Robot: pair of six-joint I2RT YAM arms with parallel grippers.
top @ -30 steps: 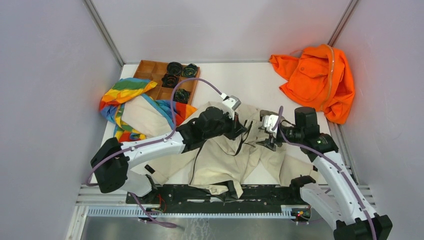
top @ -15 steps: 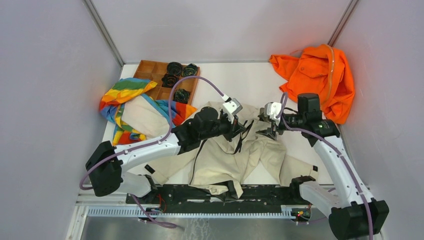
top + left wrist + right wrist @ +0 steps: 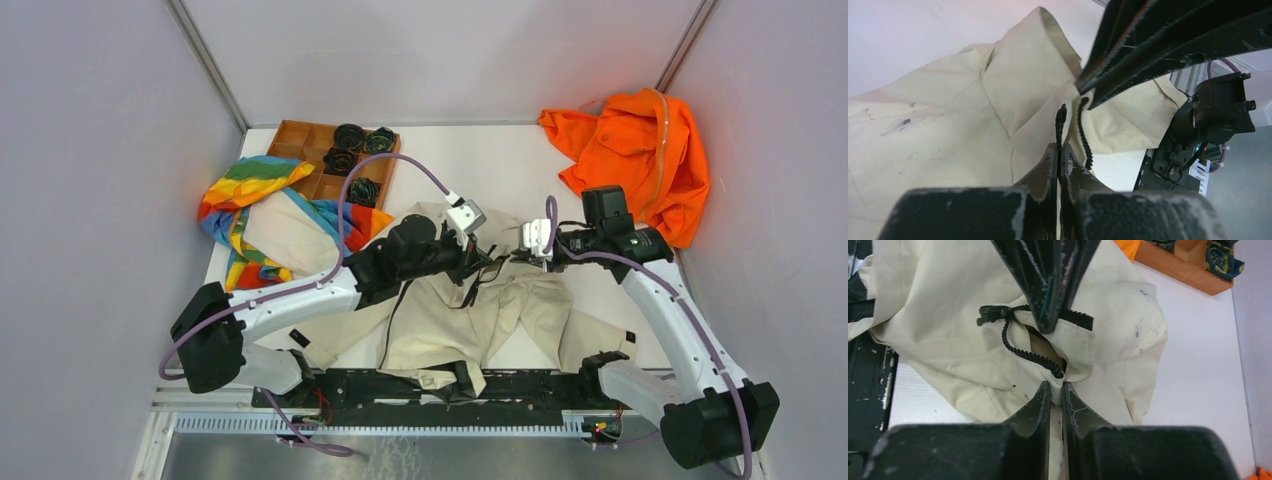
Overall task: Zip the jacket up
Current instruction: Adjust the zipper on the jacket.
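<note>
The jacket [image 3: 440, 320] lies crumpled in the lower middle of the overhead frame. Its upper part is hidden under both arms and its near hem drapes over the black rail [image 3: 400, 385]. Two rows of zipper teeth [image 3: 1061, 125] show in the left wrist view, but no slider can be made out. The left gripper [image 3: 487, 262] is pressed together on the jacket's zipper edge. The right gripper [image 3: 514, 257] meets it tip to tip, its fingers [image 3: 1044, 395] pinching cream fabric just below the zipper's end.

On the table [image 3: 480, 160] there is one orange garment [image 3: 635, 160] at upper right and one rainbow-striped cloth [image 3: 245, 195] at left. One wooden tray [image 3: 300, 140] holds four dark round pieces [image 3: 349, 135], too small to identify.
</note>
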